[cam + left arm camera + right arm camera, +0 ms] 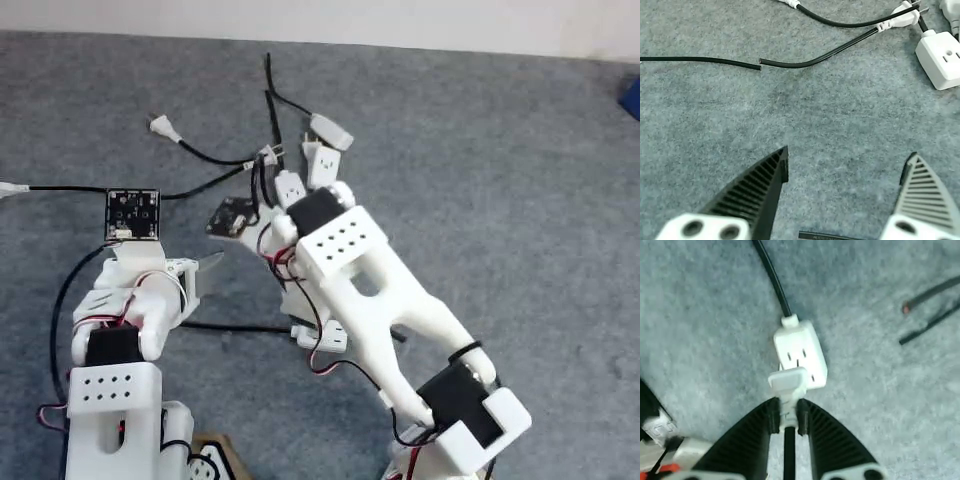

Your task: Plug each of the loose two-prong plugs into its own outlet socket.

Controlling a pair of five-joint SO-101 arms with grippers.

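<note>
Gripping a plug in the right gripper, touching the outlet just ahead; holding the left gripper wide open

Left end effector spread wide, right end effector pinched closed, angled downward

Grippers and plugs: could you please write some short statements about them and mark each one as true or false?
1. The right gripper is shut on a white plug. True.
2. The left gripper holds a plug. False: it is open and empty.
3. The held plug is right at a white outlet socket. True.
4. The cords on the table are red. False: they are black.
</note>
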